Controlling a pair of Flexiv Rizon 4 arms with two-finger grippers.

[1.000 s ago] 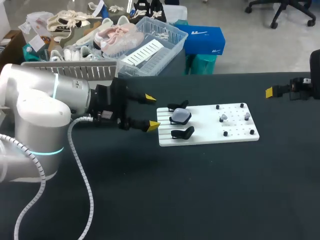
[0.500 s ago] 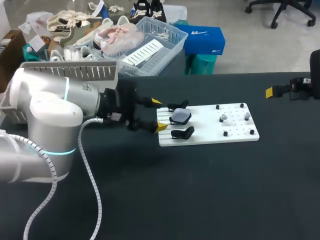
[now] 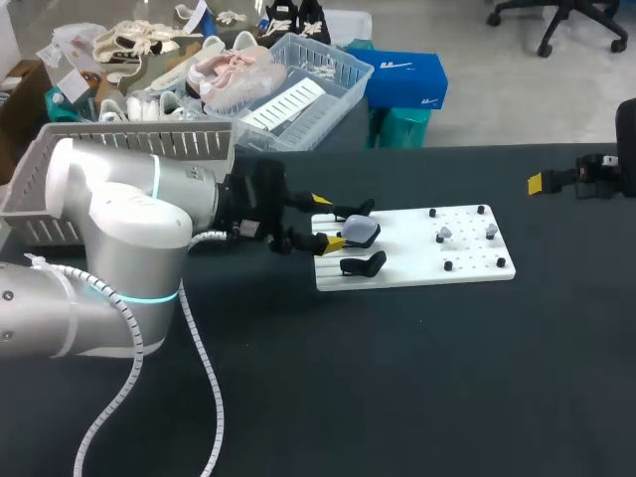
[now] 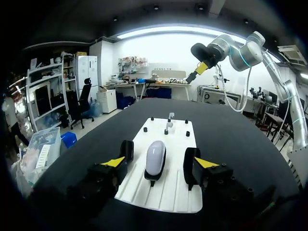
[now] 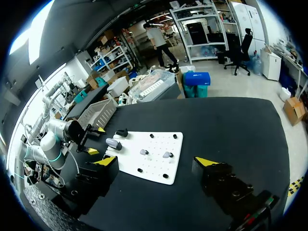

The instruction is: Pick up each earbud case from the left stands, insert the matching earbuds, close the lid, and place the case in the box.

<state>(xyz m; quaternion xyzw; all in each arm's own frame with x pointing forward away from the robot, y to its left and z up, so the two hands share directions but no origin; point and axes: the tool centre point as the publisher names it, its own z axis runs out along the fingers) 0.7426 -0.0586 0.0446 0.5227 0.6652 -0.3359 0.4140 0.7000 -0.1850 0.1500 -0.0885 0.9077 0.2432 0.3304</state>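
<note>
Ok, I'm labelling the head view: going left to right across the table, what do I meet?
Left gripper → earbud case → earbud → second earbud → right gripper.

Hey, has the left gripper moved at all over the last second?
Yes. The left gripper has advanced rightward toward the white stand board. It was short of the board's left edge and now reaches over it, close to the earbud case.

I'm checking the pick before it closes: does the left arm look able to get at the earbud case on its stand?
Probably yes. The left end effector is open, and the earbud case lies straight ahead of it, uncovered. The black stands flanking it may crowd the fingers.
</note>
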